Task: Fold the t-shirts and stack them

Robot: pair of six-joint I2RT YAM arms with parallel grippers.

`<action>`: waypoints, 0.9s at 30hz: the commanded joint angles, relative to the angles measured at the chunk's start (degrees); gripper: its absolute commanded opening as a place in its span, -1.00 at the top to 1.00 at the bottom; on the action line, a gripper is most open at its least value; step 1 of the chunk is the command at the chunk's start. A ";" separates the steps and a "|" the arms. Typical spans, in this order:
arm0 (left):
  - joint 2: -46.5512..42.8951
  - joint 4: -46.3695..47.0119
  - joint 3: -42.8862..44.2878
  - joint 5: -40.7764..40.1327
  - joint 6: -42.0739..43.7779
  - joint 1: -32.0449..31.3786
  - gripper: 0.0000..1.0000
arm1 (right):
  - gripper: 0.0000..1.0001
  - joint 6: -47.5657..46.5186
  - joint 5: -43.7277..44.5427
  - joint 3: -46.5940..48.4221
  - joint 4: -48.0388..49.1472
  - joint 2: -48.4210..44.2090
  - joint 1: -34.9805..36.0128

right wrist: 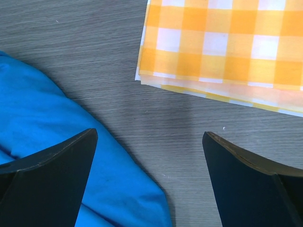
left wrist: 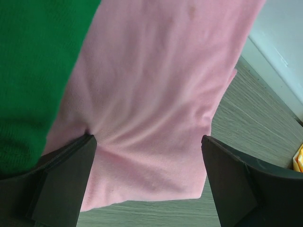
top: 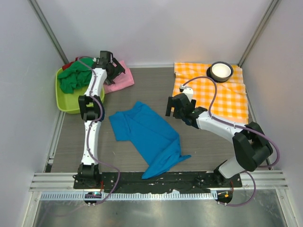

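A bright blue t-shirt [top: 149, 135] lies rumpled in the middle of the table; its edge shows in the right wrist view [right wrist: 71, 156]. A pink t-shirt [top: 121, 81] lies at the back left, hanging out of the bin; it fills the left wrist view [left wrist: 156, 109]. A green t-shirt [top: 75, 75] is bunched in the bin and shows in the left wrist view [left wrist: 33, 71]. A bit of red t-shirt [top: 68, 65] peeks behind it. My left gripper [top: 112, 67] is open just above the pink shirt [left wrist: 149, 179]. My right gripper [top: 176, 108] is open and empty [right wrist: 149, 179] beside the blue shirt.
A lime-green bin [top: 64, 101] stands at the back left. An orange-and-white checked cloth [top: 222, 92] lies at the back right, also in the right wrist view [right wrist: 222, 42], with a black-rimmed white bowl [top: 221, 71] on it. White walls enclose the table.
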 commanded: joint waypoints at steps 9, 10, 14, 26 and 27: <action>-6.24 3.17 -8.90 1.91 4.71 4.23 -1.00 | -0.99 1.15 3.99 -0.16 2.44 -0.01 1.41; -10.52 3.35 -10.48 2.26 4.71 4.15 -0.99 | -0.99 1.23 4.78 -0.52 2.26 -0.89 1.67; -24.42 7.47 -26.42 2.26 3.66 0.90 -0.99 | -0.99 0.62 7.42 -1.75 0.34 -5.20 3.16; -63.53 24.19 -82.42 -10.35 -5.22 -11.83 -0.99 | -0.99 0.88 10.23 -4.82 -8.98 -14.86 10.02; -68.44 24.27 -85.26 -12.57 -5.40 -12.63 -1.00 | -1.00 1.23 10.76 -5.09 -9.86 -16.00 10.81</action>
